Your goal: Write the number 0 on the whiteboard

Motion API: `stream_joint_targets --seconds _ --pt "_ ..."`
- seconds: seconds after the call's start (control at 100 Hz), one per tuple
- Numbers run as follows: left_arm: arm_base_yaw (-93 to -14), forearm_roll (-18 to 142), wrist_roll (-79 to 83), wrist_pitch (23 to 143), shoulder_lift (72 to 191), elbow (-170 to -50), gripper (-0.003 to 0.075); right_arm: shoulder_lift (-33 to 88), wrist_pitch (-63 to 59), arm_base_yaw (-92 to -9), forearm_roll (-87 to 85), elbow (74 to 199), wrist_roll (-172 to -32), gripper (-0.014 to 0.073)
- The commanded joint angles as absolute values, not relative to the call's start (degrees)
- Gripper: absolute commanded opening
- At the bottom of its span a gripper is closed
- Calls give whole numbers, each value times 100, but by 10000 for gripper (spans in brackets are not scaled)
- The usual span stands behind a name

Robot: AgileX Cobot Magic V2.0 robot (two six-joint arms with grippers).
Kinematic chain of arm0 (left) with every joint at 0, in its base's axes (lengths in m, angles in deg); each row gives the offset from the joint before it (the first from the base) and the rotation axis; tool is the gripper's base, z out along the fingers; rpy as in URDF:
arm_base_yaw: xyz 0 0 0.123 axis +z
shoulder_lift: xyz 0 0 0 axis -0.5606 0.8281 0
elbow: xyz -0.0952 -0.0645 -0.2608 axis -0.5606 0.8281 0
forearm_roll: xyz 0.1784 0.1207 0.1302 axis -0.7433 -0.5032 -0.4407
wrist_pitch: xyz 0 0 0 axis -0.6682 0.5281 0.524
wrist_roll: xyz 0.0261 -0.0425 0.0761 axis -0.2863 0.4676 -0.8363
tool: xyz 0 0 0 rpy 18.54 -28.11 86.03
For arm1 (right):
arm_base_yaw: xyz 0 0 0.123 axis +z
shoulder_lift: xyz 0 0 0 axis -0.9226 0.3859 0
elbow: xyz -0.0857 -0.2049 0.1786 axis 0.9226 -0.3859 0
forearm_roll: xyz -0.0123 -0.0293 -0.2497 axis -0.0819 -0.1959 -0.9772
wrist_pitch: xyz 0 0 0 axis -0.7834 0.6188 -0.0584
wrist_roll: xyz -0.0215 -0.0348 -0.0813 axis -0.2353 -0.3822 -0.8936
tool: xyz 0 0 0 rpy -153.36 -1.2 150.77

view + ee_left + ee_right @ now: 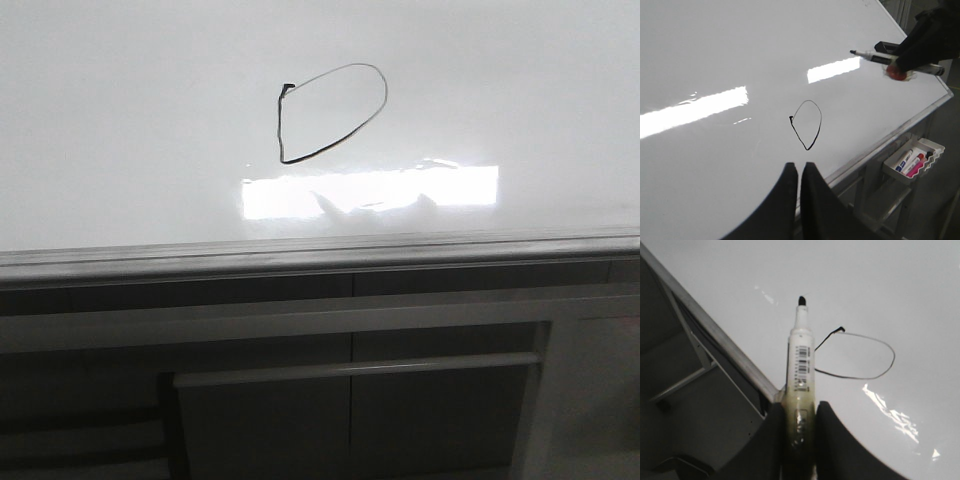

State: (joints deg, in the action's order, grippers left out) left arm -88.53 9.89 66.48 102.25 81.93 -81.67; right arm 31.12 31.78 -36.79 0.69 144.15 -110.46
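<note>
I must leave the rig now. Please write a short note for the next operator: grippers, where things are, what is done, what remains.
Left gripper: shut, empty, over the whiteboard near its edge rail.
Right gripper: shut on the marker, cap off, tip off the board.
The number 0: a closed, lopsided black loop on the board.
Spare markers sit in a tray below the rail.
Done: the 0 looks complete.
Left: probably only putting the marker away.
</note>
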Motion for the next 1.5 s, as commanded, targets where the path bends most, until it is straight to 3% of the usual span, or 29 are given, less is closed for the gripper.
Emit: stream_joint_targets --seconds 0.0,0.12,0.19,0.48,0.8,1.16,1.49 --pt "-8890 1275 6349 9785 8684 -8348 111 2880 3498 -3708 61 14609 -11118 -48" --pt "-8890 2435 4696 9836 9557 -8676 370 2923 4702 -3672 61 14609 -11341 -48" --pt "-8890 3181 3697 9927 10188 -8973 438 2964 5156 -3593 61 14609 -11482 -48" --pt "-8890 4119 1972 10875 12030 -10528 399 3073 4957 -2571 538 14665 -11751 -48" --pt "-8890 5353 820 12531 12964 -11827 398 3408 4516 -1681 562 15002 -11751 -48" --pt "-8890 5499 820 13203 13428 -12070 379 3522 4199 -1148 830 15101 -11751 -48" --pt "-8890 5522 820 13035 13469 -12070 244 3522 4190 -953 920 15101 -11751 -48"
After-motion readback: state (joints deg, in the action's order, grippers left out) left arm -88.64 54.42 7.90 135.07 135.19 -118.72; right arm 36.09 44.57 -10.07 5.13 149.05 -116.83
